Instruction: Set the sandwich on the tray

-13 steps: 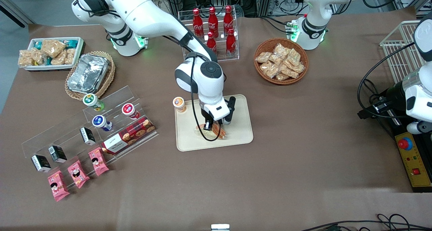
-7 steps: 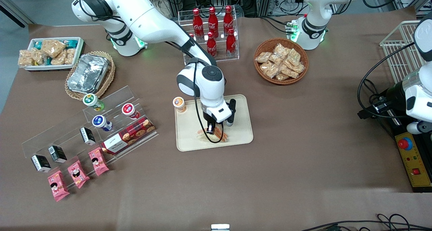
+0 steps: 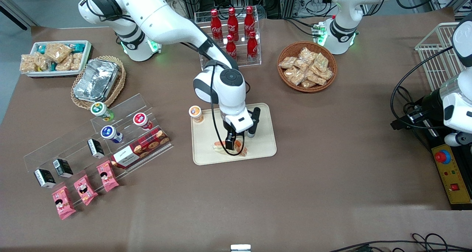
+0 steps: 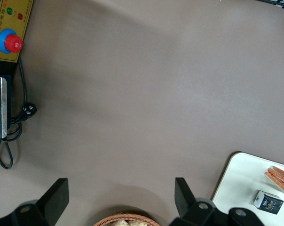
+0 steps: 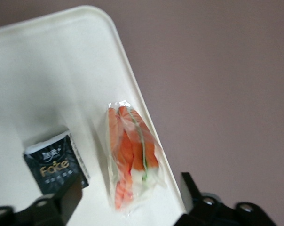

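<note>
Since a second ago the claw (image 3: 236, 143) has opened, fingers apart with nothing between them, and the sandwich (image 3: 229, 148) lies on the tray (image 3: 264, 149) low-center in frame, so placing looks done, only retreat left.

Brown table (image 4: 146, 94) fills most of the view. Tray (image 4: 236, 181) corner visible, carrying sandwich (image 4: 280, 175) at the frame edge and a small black packet (image 4: 267, 200) beside it. Wicker basket (image 4: 128, 220) rim. Yellow control box (image 4: 8, 23) with red button (image 4: 12, 44).
</note>
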